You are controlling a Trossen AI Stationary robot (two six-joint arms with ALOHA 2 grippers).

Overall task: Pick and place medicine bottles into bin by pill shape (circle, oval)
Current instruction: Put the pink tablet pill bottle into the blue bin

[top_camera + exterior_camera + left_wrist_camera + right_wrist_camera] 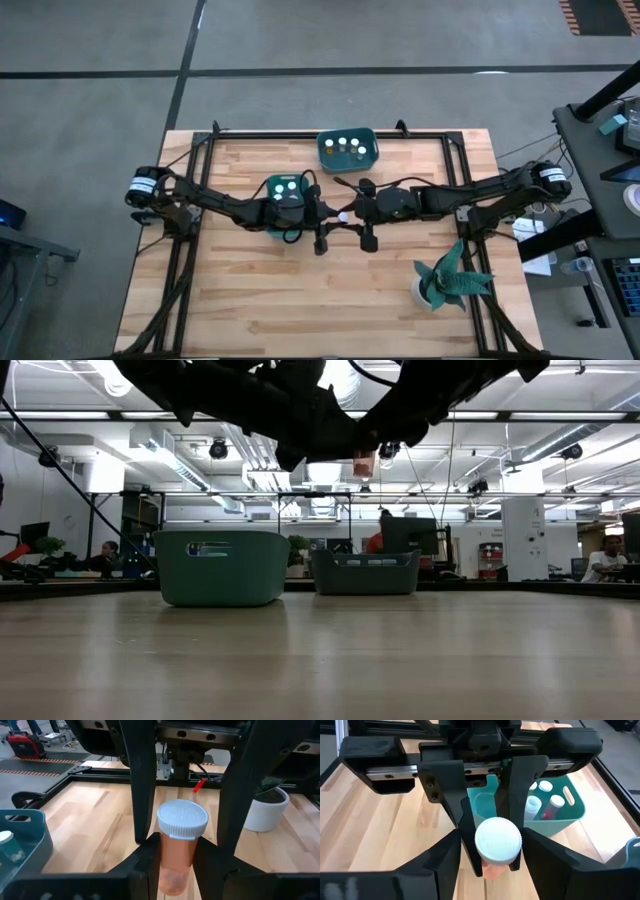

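Note:
An orange medicine bottle (176,865) with a white cap (182,819) hangs above the middle of the table (345,215), with my left gripper (177,857) shut on it. My right gripper (492,862) faces it from the table's right and is open. Its fingers (142,795) stand on either side of the cap (498,840) without touching it. In the low view the bottle (364,463) hangs well above the tabletop, under both arms. My left gripper pinches the bottle's orange body (172,875) below the cap, between its two fingers. The fingers come level from the table's left and lie across the bottle. The bottle stands roughly upright, cap up, lifted clear of the table.
A teal bin (325,150) with several white-capped bottles stands at the far middle. A second teal bin (272,192) with bottles sits under my left arm. A teal-leaved plant in a white pot (445,282) stands near the right front. Bare wood lies along the near side.

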